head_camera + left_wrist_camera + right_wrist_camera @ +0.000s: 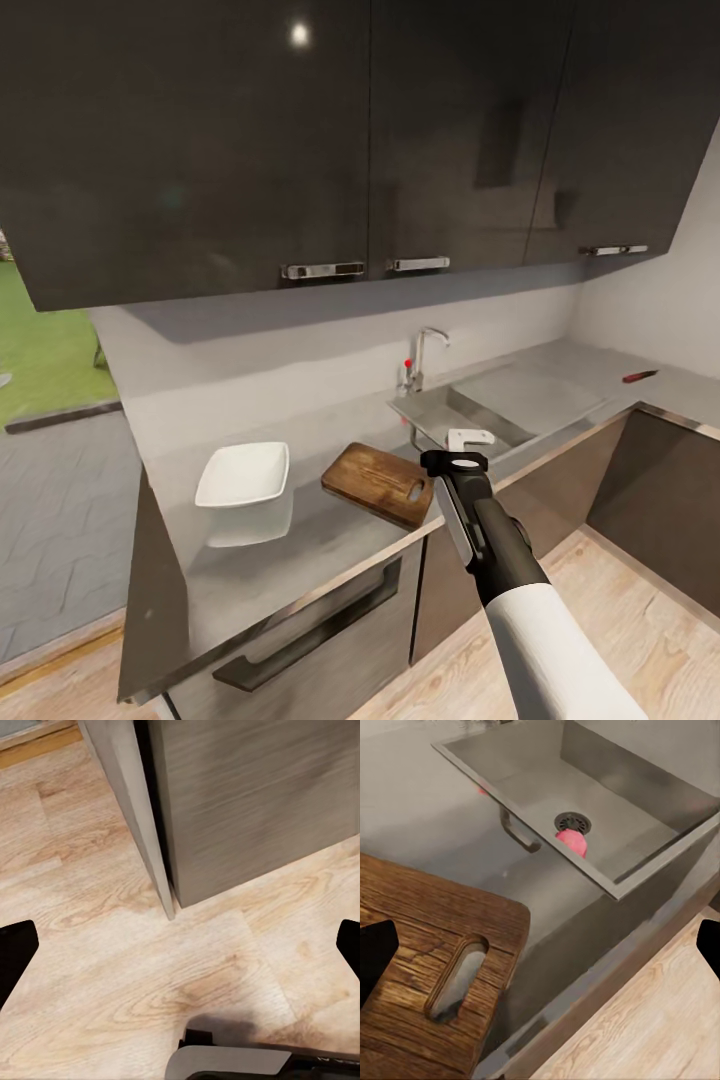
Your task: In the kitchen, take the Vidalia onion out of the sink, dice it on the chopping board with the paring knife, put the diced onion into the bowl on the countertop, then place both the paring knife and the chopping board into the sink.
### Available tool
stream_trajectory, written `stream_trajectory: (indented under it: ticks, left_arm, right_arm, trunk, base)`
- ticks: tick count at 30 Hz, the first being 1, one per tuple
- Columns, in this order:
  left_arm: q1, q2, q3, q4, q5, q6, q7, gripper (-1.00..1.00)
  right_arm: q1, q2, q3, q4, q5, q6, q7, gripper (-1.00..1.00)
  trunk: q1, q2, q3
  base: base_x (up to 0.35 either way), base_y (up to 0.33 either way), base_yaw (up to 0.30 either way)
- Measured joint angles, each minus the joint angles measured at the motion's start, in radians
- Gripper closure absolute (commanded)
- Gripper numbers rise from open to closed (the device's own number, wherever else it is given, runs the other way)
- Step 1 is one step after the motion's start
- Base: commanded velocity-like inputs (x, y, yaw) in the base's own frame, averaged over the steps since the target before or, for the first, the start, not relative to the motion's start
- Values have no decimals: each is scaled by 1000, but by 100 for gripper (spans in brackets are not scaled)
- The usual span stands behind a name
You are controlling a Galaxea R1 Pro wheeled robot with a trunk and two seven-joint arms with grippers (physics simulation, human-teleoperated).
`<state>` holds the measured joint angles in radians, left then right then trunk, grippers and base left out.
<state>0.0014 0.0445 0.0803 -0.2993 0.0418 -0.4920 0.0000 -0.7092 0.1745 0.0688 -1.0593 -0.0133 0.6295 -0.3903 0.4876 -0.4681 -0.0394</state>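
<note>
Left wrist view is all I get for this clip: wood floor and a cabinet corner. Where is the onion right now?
Observer: A pink-red round thing, likely the onion, lies in the sink beside the drain.
Operator: And the right hand?
Observer: The right hand hovers open near the slotted end of the chopping board, holding nothing.
Operator: Where is the knife?
Observer: The paring knife lies on the countertop well past the sink, away from the board.
</note>
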Motion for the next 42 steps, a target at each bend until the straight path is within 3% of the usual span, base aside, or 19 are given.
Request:
stream_trajectory:
  ticks: [42]
  left_arm:
    - [0, -1, 0, 12, 0, 0, 0, -100]
  right_arm:
    - [0, -26, -9, 29, 0, -2, 0, -100]
  trunk:
    - [0, 0, 0]
  base:
    - [2, 0, 0]
